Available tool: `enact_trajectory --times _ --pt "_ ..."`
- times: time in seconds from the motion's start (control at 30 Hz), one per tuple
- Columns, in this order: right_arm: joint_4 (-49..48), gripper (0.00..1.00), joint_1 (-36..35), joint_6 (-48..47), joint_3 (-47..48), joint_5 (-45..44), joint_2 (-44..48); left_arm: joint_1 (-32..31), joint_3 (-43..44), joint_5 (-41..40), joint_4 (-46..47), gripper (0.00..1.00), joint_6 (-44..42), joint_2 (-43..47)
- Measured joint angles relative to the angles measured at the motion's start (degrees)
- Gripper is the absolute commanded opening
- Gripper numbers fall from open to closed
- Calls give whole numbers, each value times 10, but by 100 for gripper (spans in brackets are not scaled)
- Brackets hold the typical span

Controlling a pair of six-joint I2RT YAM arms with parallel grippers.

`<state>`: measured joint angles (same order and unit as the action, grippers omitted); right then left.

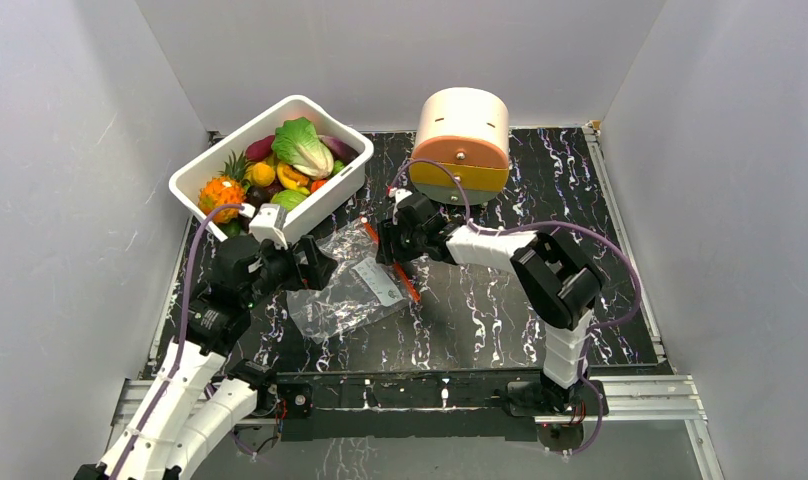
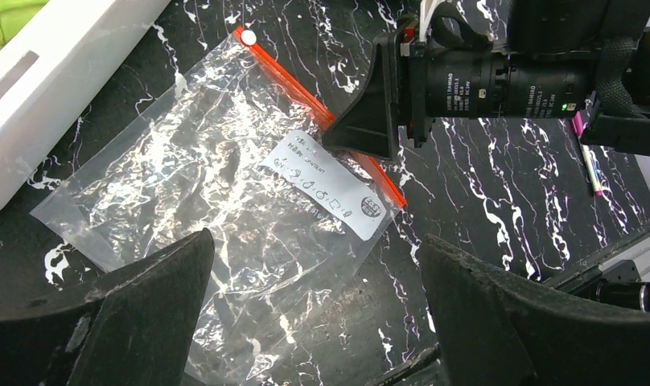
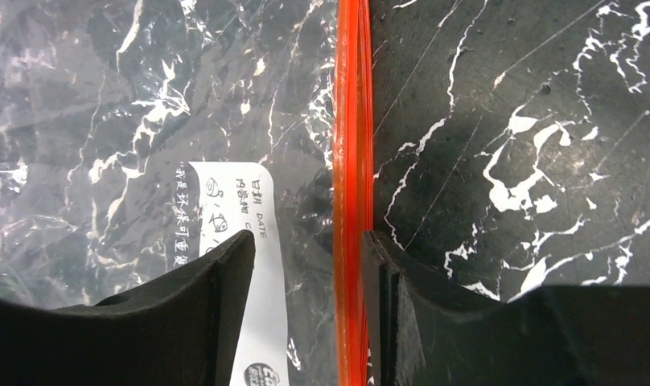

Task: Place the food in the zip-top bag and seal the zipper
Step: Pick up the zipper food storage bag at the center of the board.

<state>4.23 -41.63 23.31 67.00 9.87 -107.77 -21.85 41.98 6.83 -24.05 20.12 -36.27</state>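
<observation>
Both jaws spread over the bag
My right gripper [image 3: 308,241] straddled the orange-red zipper strip [image 3: 352,145] of the empty clear plastic bag [image 1: 345,290], left gripper [image 2: 318,257] above; colourful toy produce [image 1: 298,148] filled the white rectangular tub [image 1: 212,167] at eleven o'clock.

White label [image 3: 225,193] on the zip-top bag [image 3: 104,112] reads "DATE".

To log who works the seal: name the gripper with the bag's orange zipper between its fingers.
The right gripper: the zipper runs between its open fingers. The left gripper is open over the zip-top bag's clear body instead.
</observation>
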Motion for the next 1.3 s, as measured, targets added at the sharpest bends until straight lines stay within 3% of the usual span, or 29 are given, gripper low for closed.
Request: enact_trajectory --times 0.3,0.53,0.73,0.93,1.3 --pt "17 50 0 -38 23 2 -34 0 0 3 0 98 -2 3" --pt "10 26 0 -50 21 -8 -36 0 -2 8 3 98 -2 10" --pt "-5 18 0 -52 3 -2 -36 0 -6 13 5 99 -4 9" --pt "-15 0 0 -53 -2 7 -36 0 -7 13 5 98 -6 9" --pt "-19 0 0 -53 -56 12 20 0 -7 13 5 98 -7 5"
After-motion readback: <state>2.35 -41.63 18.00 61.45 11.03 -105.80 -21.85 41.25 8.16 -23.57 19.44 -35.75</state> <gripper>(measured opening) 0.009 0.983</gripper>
